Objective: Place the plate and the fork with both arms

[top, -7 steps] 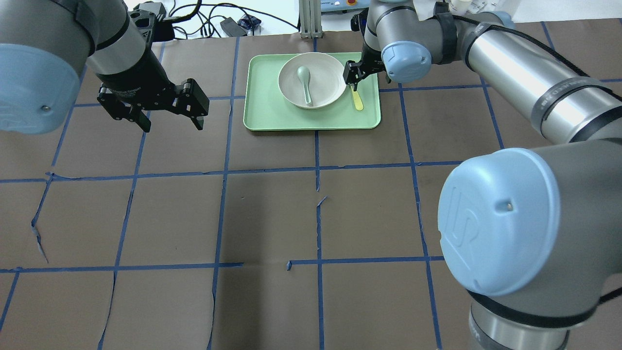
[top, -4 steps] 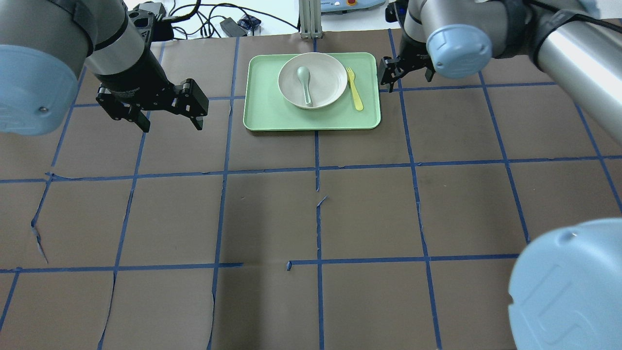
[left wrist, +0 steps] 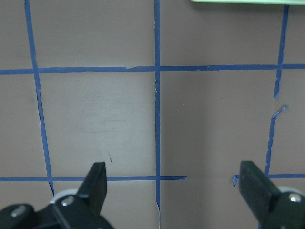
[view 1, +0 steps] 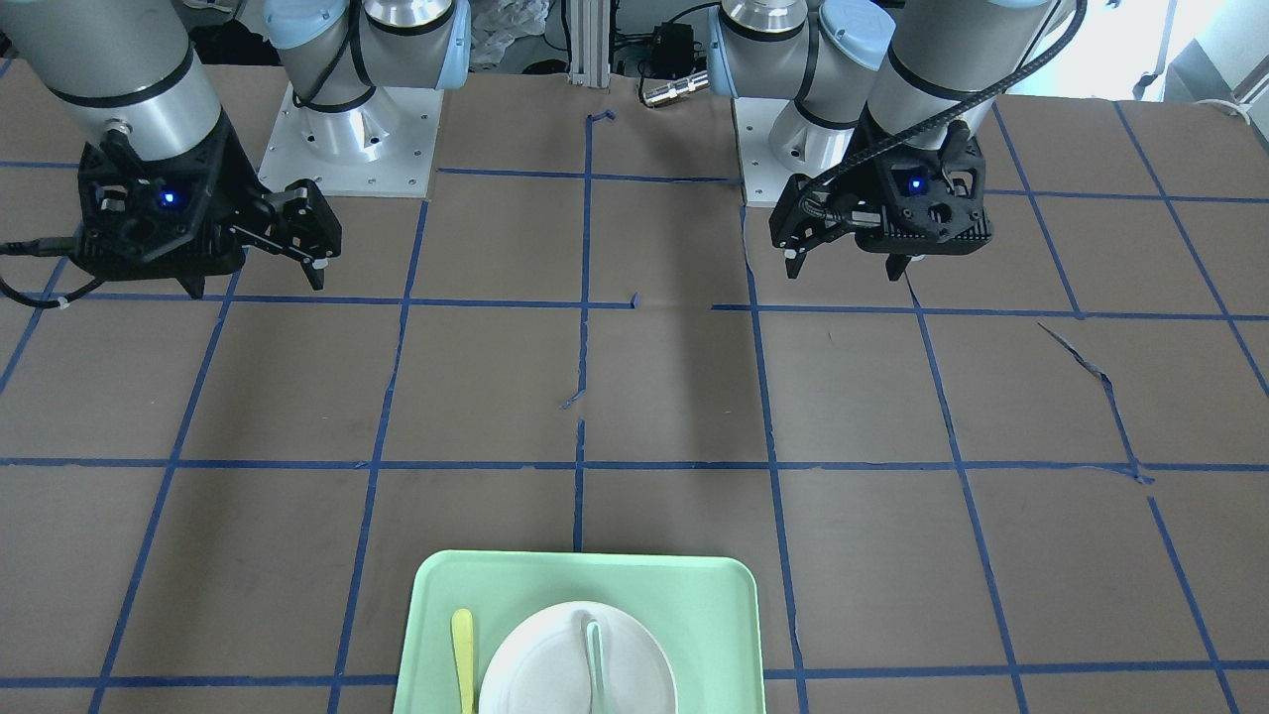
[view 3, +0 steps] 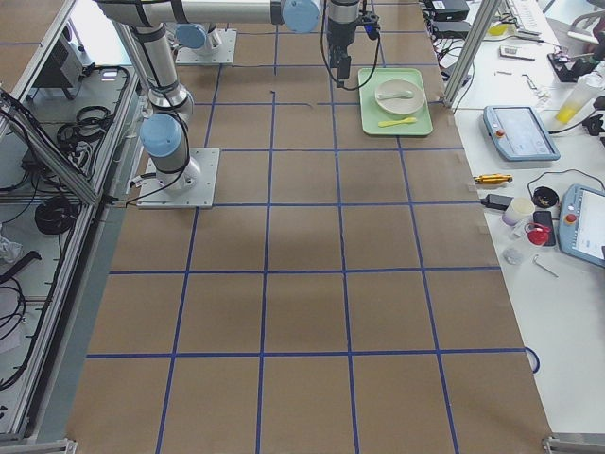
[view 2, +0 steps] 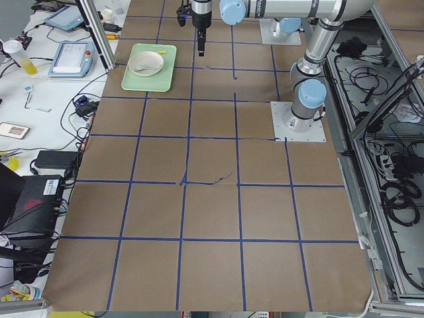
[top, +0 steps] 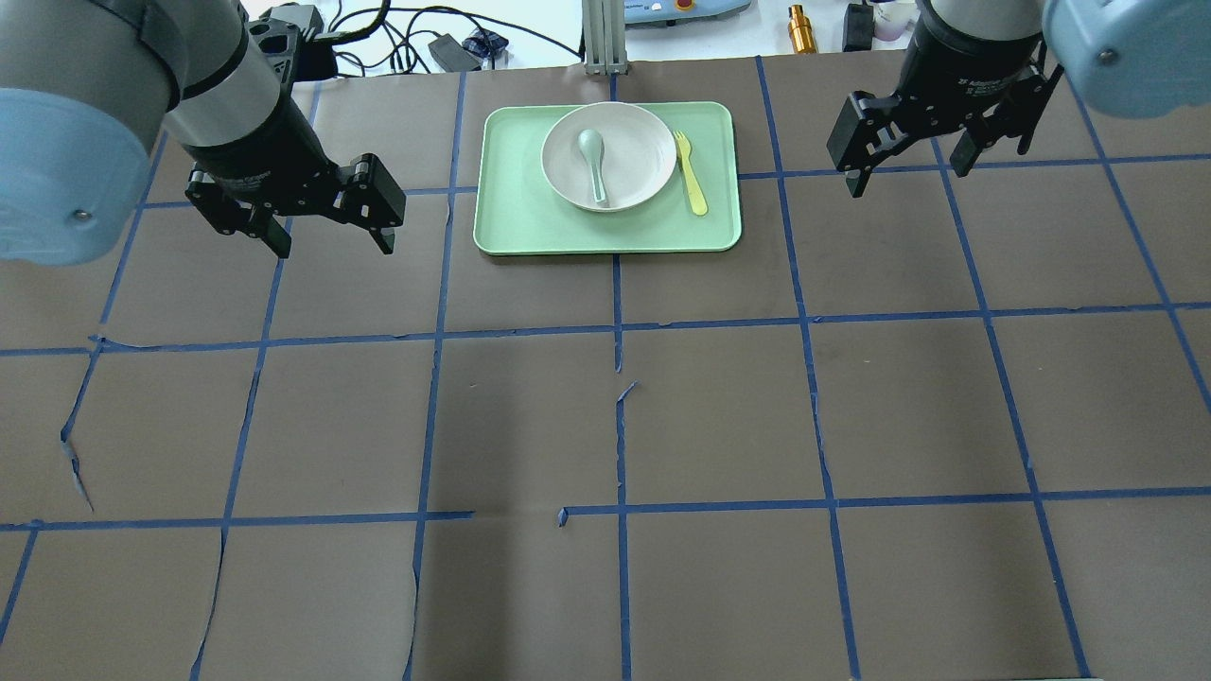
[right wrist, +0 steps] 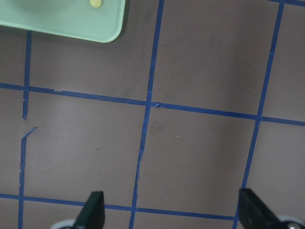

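Note:
The off-white plate (top: 636,151) sits in the back half of the light-green tray (top: 511,227). The yellow fork (top: 691,175) lies flat on the tray just right of the plate, tines pointing away from me. My left gripper (top: 336,248) is open and empty, hovering left of the tray. My right gripper (top: 906,180) is open and empty, hovering right of the tray. In the front view the plate (view 1: 535,664), fork (view 1: 462,645), left gripper (view 1: 848,270) and right gripper (view 1: 256,286) all show. The right wrist view catches the tray corner (right wrist: 71,19).
A pale grey-green spoon (top: 593,165) lies in the plate. The table is brown paper with a blue tape grid (top: 620,322). Cables and small items lie beyond the far edge (top: 454,47). A metal post (top: 604,38) stands behind the tray.
My right gripper has left the fork on the tray and swung right, clear of the tray. The fork now lies uncovered beside the plate. The left arm has not moved.

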Action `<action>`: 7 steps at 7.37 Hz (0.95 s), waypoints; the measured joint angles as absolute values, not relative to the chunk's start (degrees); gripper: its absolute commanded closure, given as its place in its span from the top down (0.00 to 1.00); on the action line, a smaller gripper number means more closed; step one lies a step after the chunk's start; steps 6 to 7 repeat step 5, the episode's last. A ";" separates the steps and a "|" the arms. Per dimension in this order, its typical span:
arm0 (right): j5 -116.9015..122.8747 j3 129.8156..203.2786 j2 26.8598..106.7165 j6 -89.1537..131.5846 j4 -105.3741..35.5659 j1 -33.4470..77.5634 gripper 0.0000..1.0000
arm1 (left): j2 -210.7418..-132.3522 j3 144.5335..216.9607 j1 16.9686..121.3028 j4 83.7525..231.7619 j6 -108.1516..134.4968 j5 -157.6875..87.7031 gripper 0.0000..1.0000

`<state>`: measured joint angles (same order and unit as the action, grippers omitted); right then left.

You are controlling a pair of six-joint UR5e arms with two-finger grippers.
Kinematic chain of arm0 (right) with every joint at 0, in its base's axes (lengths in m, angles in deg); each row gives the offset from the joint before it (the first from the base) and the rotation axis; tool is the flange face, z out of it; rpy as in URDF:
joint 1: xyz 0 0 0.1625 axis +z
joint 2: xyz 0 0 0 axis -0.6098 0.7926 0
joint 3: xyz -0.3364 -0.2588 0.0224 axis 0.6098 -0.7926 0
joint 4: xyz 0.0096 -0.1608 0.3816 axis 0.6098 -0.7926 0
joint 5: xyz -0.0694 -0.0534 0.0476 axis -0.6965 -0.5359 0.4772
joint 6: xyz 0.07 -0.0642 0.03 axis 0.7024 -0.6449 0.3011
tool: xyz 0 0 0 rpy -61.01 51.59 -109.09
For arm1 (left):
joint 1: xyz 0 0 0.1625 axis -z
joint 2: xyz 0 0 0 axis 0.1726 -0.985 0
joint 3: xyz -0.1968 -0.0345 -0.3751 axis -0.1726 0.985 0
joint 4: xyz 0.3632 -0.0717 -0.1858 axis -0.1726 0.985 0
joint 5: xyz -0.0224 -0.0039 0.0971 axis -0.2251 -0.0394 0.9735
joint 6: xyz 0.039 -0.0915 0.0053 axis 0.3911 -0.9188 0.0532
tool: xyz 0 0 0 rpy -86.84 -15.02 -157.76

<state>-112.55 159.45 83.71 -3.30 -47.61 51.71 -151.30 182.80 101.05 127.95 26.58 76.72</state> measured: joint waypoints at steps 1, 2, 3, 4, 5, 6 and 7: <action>-112.33 159.93 84.61 -1.72 -47.41 51.81 1.00 | -151.17 182.83 101.06 128.01 26.58 76.72 1.00; -111.93 160.28 84.99 -0.77 -47.90 51.97 1.00 | -151.12 182.83 101.08 128.02 26.57 76.72 1.00; -111.40 160.50 85.02 -0.44 -49.04 52.11 1.00 | -151.09 182.81 101.08 127.99 26.55 76.72 1.00; -110.80 160.82 84.97 -0.35 -50.22 52.17 1.00 | -151.08 182.78 101.08 127.97 26.56 76.72 1.00; -110.51 161.39 85.01 -0.29 -50.89 52.19 1.00 | -151.08 182.78 101.08 127.97 26.58 76.72 1.00; -110.51 161.39 85.01 -0.29 -50.89 52.19 1.00 | -151.08 182.78 101.08 127.97 26.58 76.72 1.00; -110.51 161.39 85.01 -0.29 -50.89 52.19 1.00 | -151.08 182.78 101.08 127.97 26.58 76.72 1.00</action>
